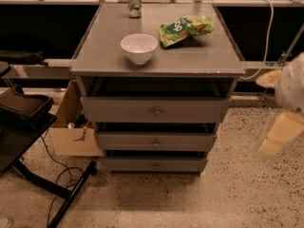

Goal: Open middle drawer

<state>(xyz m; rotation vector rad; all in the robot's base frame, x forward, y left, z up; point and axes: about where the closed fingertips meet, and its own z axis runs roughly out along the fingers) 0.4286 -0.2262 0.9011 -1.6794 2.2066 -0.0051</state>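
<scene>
The middle drawer [156,141] is the second of three grey drawers in the cabinet, with a small round knob [156,143] at the centre of its front. It stands pulled out slightly, like the other two. My gripper [279,133] is a blurred pale shape at the right edge of the camera view, to the right of the cabinet at about the height of the drawers. It is well apart from the knob and touches nothing.
The top drawer [155,110] and bottom drawer [156,165] flank the middle one. On the cabinet top [104,51] stand a white bowl [138,47], a green snack bag [185,28] and a can [134,2]. A cardboard box [71,132] and a black stand [28,141] are at the left.
</scene>
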